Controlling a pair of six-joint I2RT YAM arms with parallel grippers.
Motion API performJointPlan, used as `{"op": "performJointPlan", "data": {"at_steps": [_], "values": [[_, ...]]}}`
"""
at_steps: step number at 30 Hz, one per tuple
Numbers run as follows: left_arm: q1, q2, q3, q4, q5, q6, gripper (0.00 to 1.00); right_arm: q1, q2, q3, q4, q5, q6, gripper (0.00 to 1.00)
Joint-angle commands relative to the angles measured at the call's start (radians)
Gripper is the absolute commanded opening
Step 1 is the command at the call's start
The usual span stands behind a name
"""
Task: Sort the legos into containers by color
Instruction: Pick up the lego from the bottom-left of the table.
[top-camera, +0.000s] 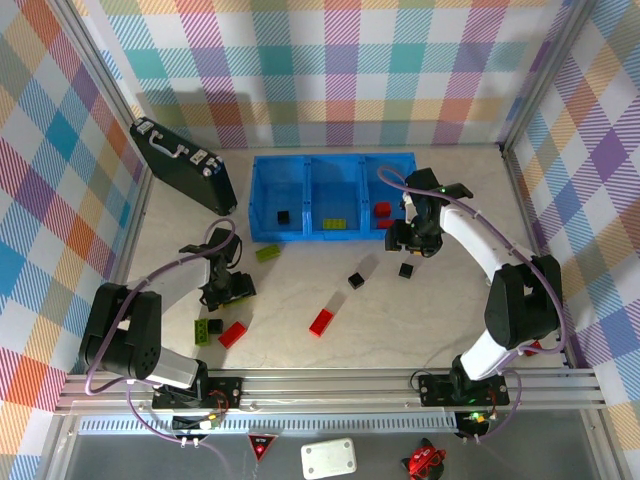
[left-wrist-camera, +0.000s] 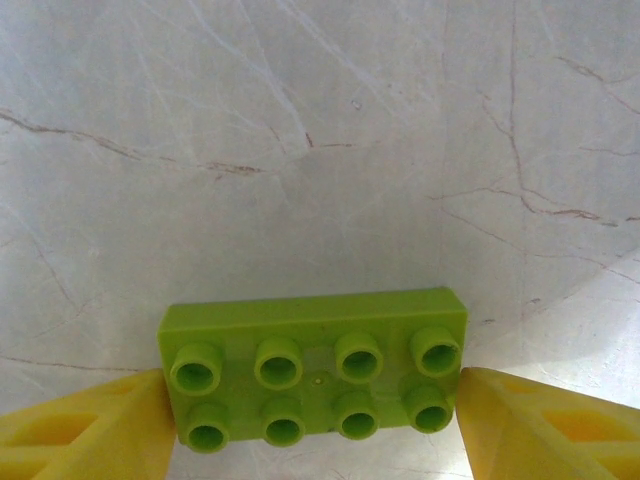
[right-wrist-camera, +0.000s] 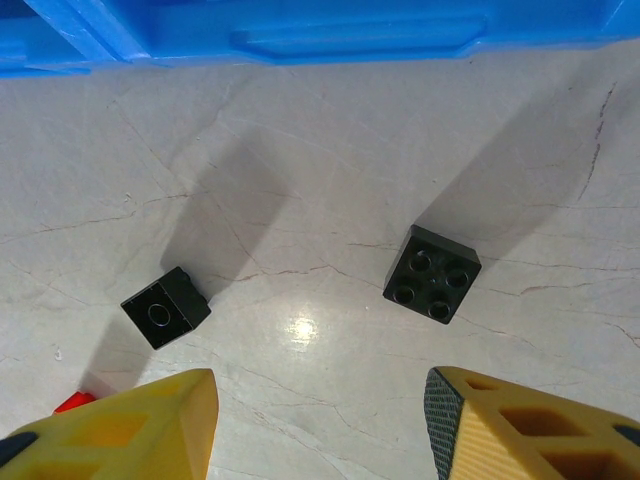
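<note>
Checking left tool (left-wrist-camera: 312, 405): yellow fingers (left-wrist-camera: 90, 430) sit against the two short ends of a lime green brick (left-wrist-camera: 315, 365), closing on it across its length; brick lies flat on the table (left-wrist-camera: 320, 150), studs up, on the table's left side. Right tool (right-wrist-camera: 320, 400): jaws stand partly apart, nothing between them, nothing touched; it hovers over the table near the blue tray (right-wrist-camera: 300, 40); black four-stud brick (right-wrist-camera: 432, 274) and black brick with its hollow underside showing lie loose ahead of it, apart from each other.
</note>
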Motion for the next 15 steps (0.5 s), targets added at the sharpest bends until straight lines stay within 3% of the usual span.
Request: {"op": "performJointPlan", "data": {"at_steps": [1,15], "values": [[0.010,0.007,0.000,-0.013,-0.001,0.009,0.72,0.005,-0.031,-0.012,-0.018,0.007,-0.009,0.58],[0.005,-0.020,0.007,-0.014,0.030,0.017,0.66,0.005,-0.055,-0.029,-0.019,0.011,-0.002,0.58]]}}
